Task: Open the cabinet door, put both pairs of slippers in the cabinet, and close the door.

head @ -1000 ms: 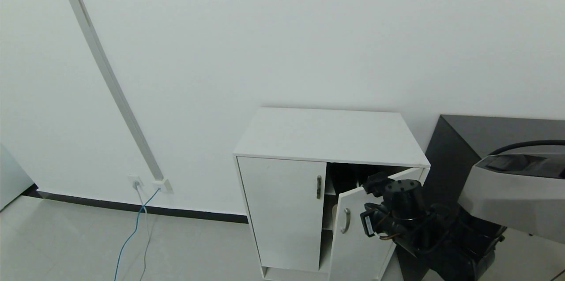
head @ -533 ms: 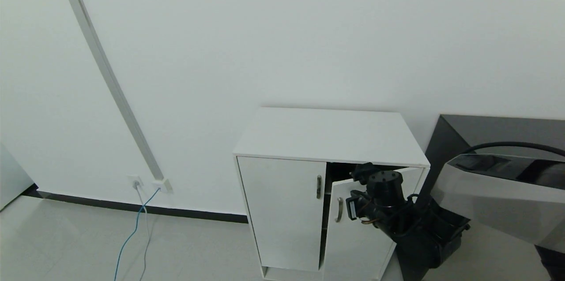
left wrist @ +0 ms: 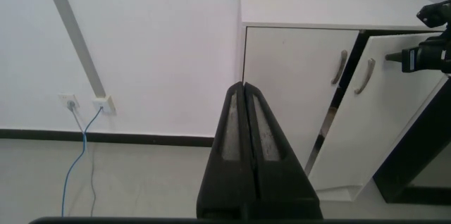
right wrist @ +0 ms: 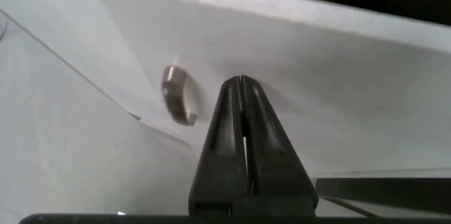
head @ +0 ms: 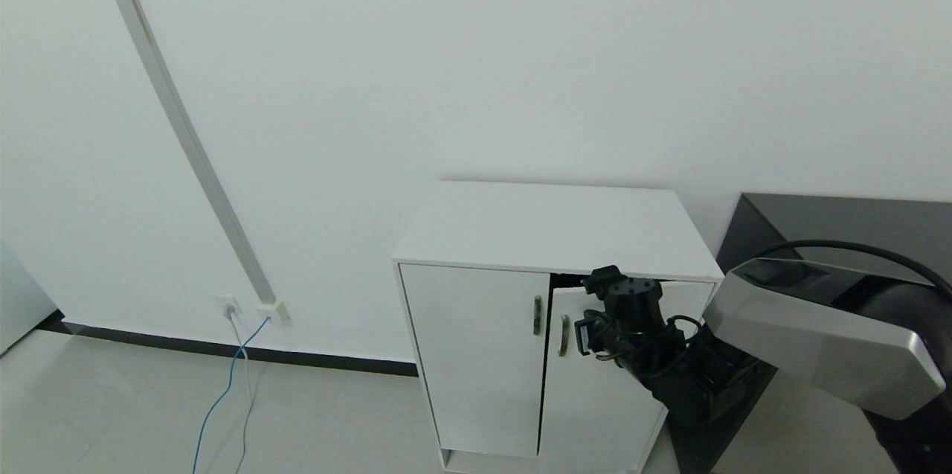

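Observation:
The white cabinet [head: 554, 225] stands against the wall. Its left door [head: 476, 355] is flat shut, and its right door [head: 595, 407] is almost shut, with a thin dark gap at the top and along the middle seam. My right gripper [right wrist: 243, 82] is shut, and its tips press on the right door's face, just beside the curved metal handle [right wrist: 176, 96]. The left wrist view shows that same gripper [left wrist: 389, 57] against the door, close to the handle. My left gripper [left wrist: 244, 86] is shut on nothing and hangs in the air in front of the cabinet, well off its left door.
A dark block [head: 818, 217] stands right beside the cabinet. Wall sockets [head: 253, 309] with a blue cable [head: 219, 399] sit low on the wall at the left, under a slanting cable duct [head: 178, 117]. The tiled floor [head: 335, 422] left of the cabinet is open.
The right door has swung from about half open to nearly shut. My right gripper moved with it, pushing it toward the cabinet.

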### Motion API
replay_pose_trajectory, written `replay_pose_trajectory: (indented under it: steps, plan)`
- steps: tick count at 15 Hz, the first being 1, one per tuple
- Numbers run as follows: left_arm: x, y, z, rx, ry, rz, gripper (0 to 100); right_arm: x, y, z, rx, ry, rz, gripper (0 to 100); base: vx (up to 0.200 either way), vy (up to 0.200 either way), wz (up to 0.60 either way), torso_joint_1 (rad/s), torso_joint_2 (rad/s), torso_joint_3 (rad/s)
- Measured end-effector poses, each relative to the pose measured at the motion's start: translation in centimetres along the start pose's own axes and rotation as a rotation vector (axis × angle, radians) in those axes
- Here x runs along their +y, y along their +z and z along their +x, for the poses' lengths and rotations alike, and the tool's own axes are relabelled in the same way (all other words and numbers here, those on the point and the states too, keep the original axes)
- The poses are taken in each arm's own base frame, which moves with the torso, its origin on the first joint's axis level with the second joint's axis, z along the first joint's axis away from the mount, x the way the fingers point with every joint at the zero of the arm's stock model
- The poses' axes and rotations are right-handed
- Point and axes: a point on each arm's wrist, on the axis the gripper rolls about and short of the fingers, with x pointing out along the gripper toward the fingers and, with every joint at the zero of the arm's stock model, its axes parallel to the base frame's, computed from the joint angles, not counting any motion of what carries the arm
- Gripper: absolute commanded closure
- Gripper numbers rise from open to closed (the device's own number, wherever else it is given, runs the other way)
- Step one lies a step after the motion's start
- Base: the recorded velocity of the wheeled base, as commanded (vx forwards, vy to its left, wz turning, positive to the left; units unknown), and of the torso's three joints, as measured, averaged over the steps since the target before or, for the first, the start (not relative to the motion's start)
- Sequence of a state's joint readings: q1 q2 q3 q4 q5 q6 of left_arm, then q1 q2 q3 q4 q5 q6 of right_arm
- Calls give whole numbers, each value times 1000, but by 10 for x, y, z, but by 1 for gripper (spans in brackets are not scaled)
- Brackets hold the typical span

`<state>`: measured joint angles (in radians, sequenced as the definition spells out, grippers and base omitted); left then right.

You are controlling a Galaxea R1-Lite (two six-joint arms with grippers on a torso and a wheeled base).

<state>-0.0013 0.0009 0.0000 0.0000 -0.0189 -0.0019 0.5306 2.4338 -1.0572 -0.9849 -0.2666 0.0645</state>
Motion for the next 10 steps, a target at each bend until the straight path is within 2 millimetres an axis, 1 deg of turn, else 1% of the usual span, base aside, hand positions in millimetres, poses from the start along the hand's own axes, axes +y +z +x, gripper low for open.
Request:
replay_pose_trajectory:
  steps: [10]
  plan:
    - [0,0,0,0,-1,-1,100,-9,2,15,-24,-25,16,100,0,0,0,0,0,0]
